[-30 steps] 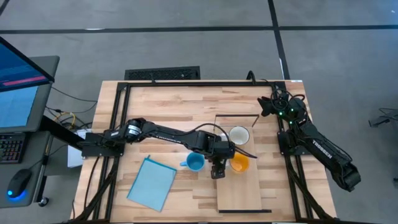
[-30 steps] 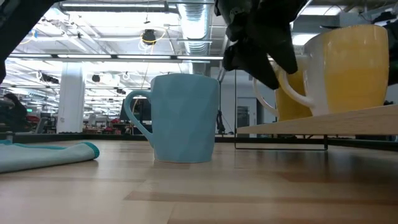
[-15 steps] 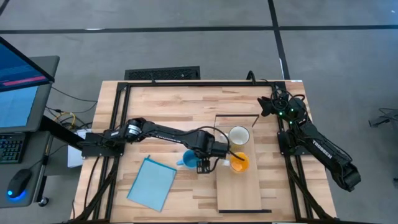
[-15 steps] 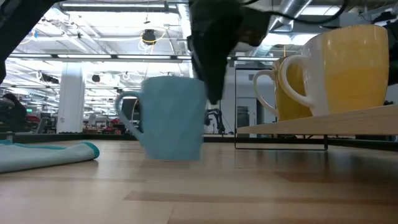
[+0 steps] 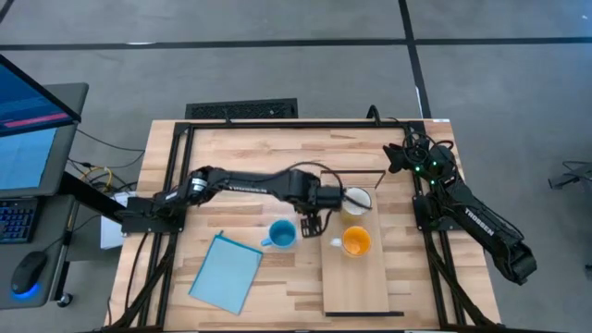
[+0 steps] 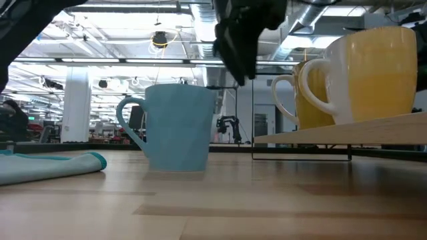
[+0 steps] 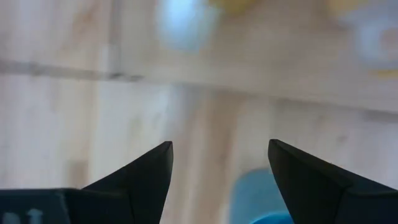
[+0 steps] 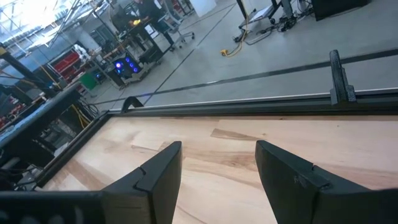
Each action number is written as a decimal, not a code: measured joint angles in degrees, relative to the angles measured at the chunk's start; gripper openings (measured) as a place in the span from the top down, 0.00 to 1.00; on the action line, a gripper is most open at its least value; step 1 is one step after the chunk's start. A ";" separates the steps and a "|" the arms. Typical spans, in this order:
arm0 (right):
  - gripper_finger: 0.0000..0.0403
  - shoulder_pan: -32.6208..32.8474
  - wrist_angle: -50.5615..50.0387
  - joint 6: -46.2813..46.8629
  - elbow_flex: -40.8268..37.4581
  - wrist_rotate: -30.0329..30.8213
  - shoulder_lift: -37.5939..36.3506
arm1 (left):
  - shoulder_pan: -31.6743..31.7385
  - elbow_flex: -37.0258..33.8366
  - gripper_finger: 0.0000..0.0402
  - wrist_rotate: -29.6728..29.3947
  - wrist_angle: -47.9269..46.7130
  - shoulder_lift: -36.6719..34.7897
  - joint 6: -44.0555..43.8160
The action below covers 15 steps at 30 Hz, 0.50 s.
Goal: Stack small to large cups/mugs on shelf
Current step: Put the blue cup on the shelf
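Left gripper (image 5: 313, 225) fingers wide, empty; blue mug (image 5: 281, 234) just beside, orange mug (image 5: 356, 242) on shelf (image 5: 356, 287) opposite.

A light blue mug (image 5: 282, 233) with a matching handle stands on the tabletop, an orange mug (image 5: 356, 242) and a cream mug (image 5: 355, 201) with a white inside stand out against the pale wood shelf (image 5: 356, 277), while at seven o'clock lies a plain light blue cloth (image 5: 226, 272) on the slatted tan tabletop (image 5: 240, 153).
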 joint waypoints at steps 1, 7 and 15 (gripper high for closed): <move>0.44 0.00 -0.02 0.00 0.02 0.00 0.00 | 0.44 0.99 0.36 -1.29 -2.06 0.01 -0.48; 0.44 0.02 0.01 -0.02 0.00 -0.35 0.00 | 2.55 1.30 0.36 -11.61 -7.63 -4.67 -8.17; 0.44 0.04 0.49 -0.17 0.02 -4.52 -0.01 | 0.66 1.32 0.38 -14.09 0.21 -16.63 -12.64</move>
